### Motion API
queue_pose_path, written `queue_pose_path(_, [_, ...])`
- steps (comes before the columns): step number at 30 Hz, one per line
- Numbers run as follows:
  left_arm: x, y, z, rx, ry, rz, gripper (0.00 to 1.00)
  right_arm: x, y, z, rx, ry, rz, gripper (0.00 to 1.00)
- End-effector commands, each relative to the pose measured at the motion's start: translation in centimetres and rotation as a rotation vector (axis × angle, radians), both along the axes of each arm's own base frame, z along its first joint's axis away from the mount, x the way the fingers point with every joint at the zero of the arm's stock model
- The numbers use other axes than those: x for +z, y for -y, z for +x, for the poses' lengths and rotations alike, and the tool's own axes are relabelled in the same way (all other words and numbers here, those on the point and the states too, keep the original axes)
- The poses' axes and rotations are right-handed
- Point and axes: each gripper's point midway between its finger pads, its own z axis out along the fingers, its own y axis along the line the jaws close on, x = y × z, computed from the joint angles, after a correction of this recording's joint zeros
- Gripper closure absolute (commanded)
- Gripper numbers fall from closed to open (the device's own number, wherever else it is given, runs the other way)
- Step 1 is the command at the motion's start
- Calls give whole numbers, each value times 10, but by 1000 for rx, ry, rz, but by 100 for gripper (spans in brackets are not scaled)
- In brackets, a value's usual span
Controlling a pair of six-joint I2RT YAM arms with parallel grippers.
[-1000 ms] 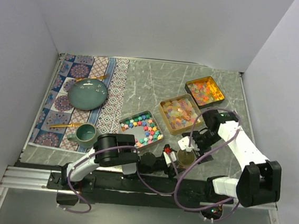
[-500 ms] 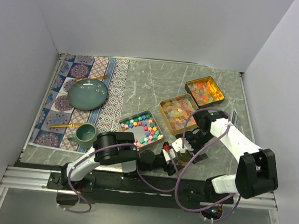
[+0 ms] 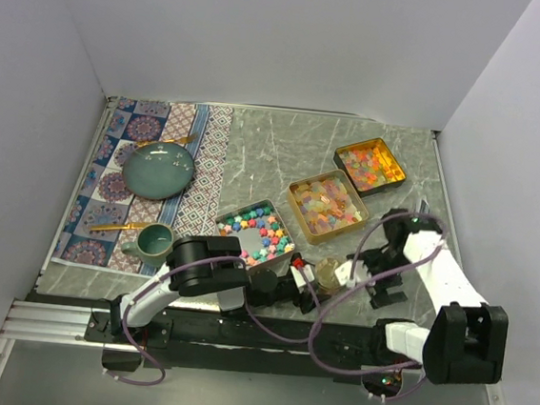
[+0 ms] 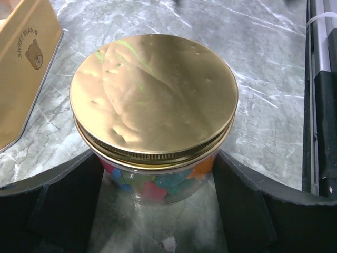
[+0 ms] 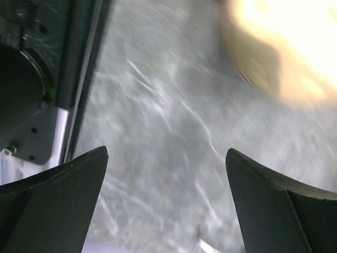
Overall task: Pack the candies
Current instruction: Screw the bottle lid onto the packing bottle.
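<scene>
Candies [image 4: 154,188] in pink, blue, green and orange are sitting inside a small round clear jar [image 3: 329,273] with a shiny gold lid [image 4: 152,95]. The jar is standing upright near the front of the grey marble table [image 3: 274,155]. The left gripper [image 4: 159,163] is squeezing its sides. The right gripper [image 5: 166,153] is hanging wide open beside it, holding nothing. White walls are standing around.

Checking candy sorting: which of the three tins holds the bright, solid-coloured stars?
The near tin, leftmost of the three: bright multicoloured stars. The middle tin holds pale translucent pieces, the far tin orange and yellow ones.
</scene>
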Motion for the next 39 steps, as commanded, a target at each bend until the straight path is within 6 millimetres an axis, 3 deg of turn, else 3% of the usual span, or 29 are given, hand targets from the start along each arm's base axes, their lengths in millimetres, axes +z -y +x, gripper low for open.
queue_pose_path(1, [-4,-19,12,71,-19,-61,99,52,-22,46,-91,60,154,0])
queue_pose_path(3, [-6,-19,9,61,-22,-54,99,66,-48,58,-59,96,263,0])
queue_pose_path(6, [-6,-20,7,57,-19,-48,99,62,-70,59,15,114,301,0])
queue_pose_path(10, [-4,-20,8,65,-14,-46,99,51,-98,38,143,34,320,0])
queue_pose_path(15, [-3,-21,8,72,-5,-49,99,40,-115,25,191,-33,308,0])
queue_pose_path(28, [-6,-24,13,110,1,-45,99,5,-102,16,191,-105,198,0])
queue_pose_path(39, [-12,-28,19,149,-34,-42,99,-3,-46,-15,97,-84,72,0])
